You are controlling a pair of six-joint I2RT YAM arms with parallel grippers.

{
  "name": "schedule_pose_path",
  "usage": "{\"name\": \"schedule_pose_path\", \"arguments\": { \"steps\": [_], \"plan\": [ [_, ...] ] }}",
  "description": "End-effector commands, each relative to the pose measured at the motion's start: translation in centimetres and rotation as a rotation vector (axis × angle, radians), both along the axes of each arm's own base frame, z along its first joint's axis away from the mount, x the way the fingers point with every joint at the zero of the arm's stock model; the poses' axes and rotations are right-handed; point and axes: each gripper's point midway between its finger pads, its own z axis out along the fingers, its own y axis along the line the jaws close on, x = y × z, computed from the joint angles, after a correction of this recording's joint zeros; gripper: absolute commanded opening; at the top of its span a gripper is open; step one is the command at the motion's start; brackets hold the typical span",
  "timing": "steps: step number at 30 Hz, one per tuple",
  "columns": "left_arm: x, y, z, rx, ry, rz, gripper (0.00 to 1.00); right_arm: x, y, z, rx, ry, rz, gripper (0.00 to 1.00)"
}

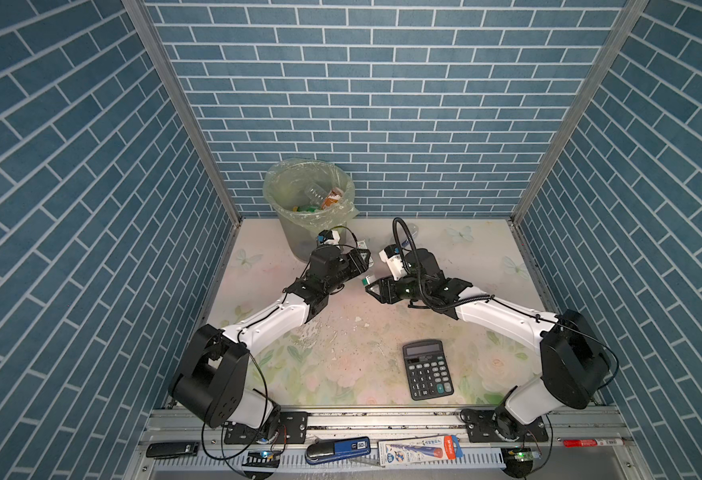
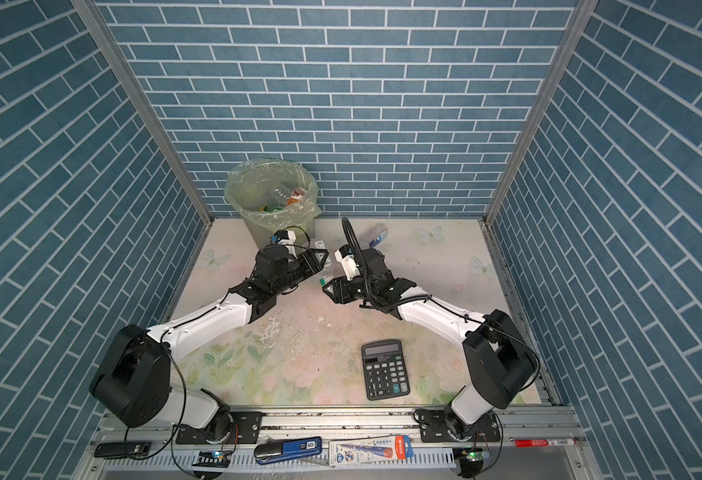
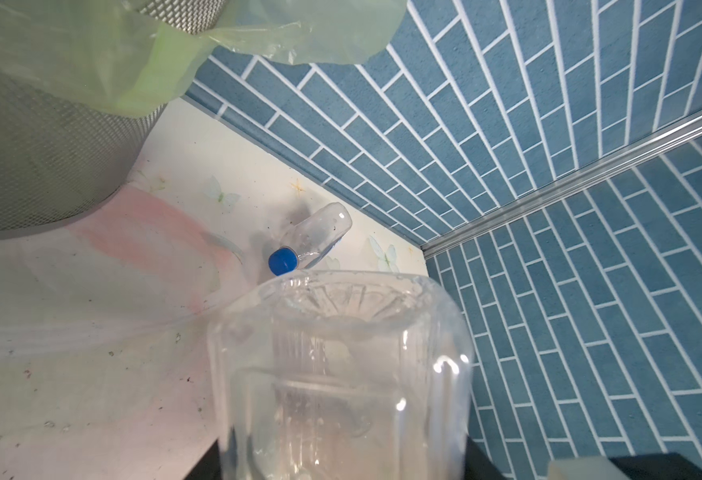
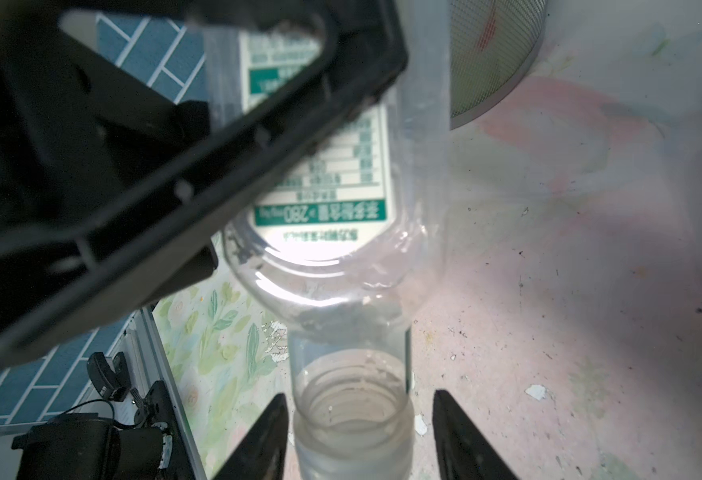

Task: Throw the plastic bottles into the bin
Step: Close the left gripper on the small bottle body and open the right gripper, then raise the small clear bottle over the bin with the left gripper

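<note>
Only left tool (image 1: 363, 255) clamps clear bottle (image 4: 324, 199); right tool (image 4: 360, 397) gapes.

Top views overlook the whole table (image 1: 341, 332); both wrist views closely share one bottle (image 4: 328, 266).

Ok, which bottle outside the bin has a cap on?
The blue-capped bottle lying on the table by the back wall. The white-labelled bottle in the left gripper has an open neck.

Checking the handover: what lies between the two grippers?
A clear plastic bottle with a white-and-green label: the left gripper grips its body, its neck sits between the right gripper's open jaws. The right wrist view shows it.
</note>
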Motion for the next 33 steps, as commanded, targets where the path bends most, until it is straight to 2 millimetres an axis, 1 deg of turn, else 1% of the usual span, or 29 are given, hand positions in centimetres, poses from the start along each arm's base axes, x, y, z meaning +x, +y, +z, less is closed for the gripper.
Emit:
{"name": "schedule_pose_path", "arguments": {
  "steps": [1,5,9,13,17,19,22,27,31,33],
  "plan": [
    [-0.3,0.7,1.8,0.070,-0.043,0.005,0.56,0.4,-0.2,0.5,-0.013,-0.023,-0.012,0.67],
    [-0.4,1.5,3.2,0.138,-0.078,0.017,0.56,0.4,-0.7,1.4,-0.030,-0.055,-0.014,0.79],
    [-0.6,2.4,4.6,0.205,-0.111,0.028,0.56,0.5,-1.1,2.7,-0.034,-0.099,-0.017,0.88],
    [-0.9,3.2,5.9,0.260,-0.142,0.038,0.56,0.7,-1.3,3.6,-0.050,-0.130,-0.015,0.93],
    [-1.1,4.0,7.3,0.320,-0.184,0.050,0.56,1.1,-1.4,4.9,-0.056,-0.170,-0.019,0.98],
    [-1.1,4.5,8.2,0.351,-0.211,0.060,0.56,1.3,-1.3,5.7,-0.058,-0.191,-0.014,0.99],
    [-1.1,5.1,10.1,0.402,-0.264,0.075,0.56,1.8,-1.0,7.2,-0.054,-0.228,-0.010,0.99],
    [-0.6,6.1,13.5,0.490,-0.346,0.109,0.56,2.6,-0.1,10.6,-0.019,-0.298,0.001,0.99],
    [-0.2,6.3,16.1,0.527,-0.410,0.128,0.56,3.2,0.4,13.3,0.006,-0.361,0.002,0.99],
    [0.0,6.4,17.6,0.543,-0.449,0.137,0.57,3.6,0.6,14.9,0.021,-0.403,0.002,0.99]
  ]
}}
